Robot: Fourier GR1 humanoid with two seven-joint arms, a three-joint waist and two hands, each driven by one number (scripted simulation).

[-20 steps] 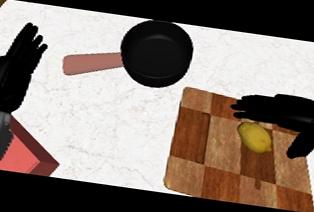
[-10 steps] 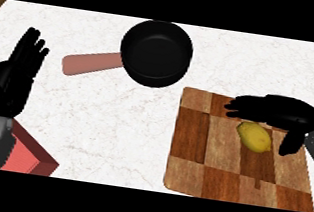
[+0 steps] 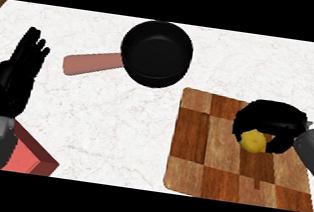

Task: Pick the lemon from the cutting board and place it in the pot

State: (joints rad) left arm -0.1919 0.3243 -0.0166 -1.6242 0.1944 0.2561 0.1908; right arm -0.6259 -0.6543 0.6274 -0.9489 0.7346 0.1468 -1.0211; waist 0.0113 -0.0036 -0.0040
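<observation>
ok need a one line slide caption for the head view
Right hand curls over the lemon on the cutting board; black pot waits beyond, left hand resting open.

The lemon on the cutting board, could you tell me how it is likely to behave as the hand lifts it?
The lemon looks small and rounded, so it would probably roll on the flat cutting board if nudged. Its smooth yellow skin may slip somewhat between fingers. The right hand curls over it from above, which should help contain it; it looks rigid, not squashy.

Right hand [image 3: 273, 123]: at right, fingers curled downward in a closing grasp. Left hand [image 3: 17, 72]: at left edge, resting, fingers straight, upward.
</observation>
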